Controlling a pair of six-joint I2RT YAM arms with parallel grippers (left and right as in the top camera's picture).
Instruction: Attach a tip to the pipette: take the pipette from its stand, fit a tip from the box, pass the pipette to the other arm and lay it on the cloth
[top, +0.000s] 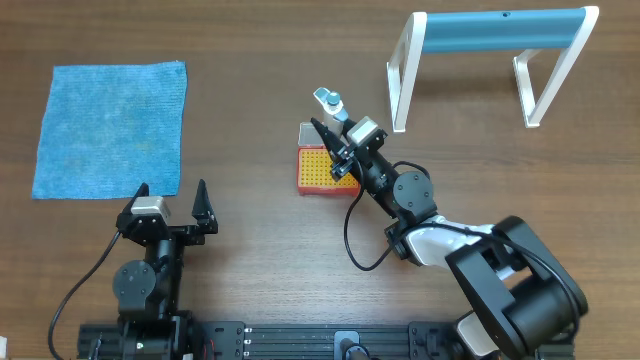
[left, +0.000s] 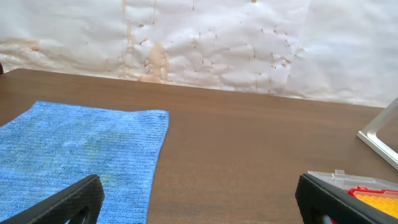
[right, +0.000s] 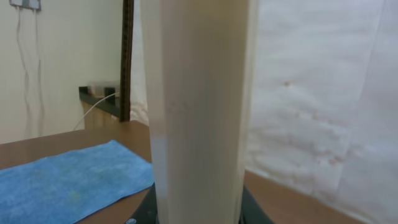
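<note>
My right gripper (top: 338, 150) is shut on the white pipette (top: 329, 101), which it holds roughly upright over the red and yellow tip box (top: 318, 175) at the table's middle. In the right wrist view the pipette's pale body (right: 199, 112) rises from between the fingers. The blue cloth (top: 110, 130) lies flat at the far left. Near the front edge, below the cloth's right corner, my left gripper (top: 172, 200) stands open and holds nothing. Its wrist view shows the cloth (left: 74, 149) and a corner of the tip box (left: 373, 196).
The white and blue pipette stand (top: 500, 30) is at the far right, with nothing on it. One of its legs (left: 379, 140) shows in the left wrist view. Bare wooden table lies between the cloth and the tip box.
</note>
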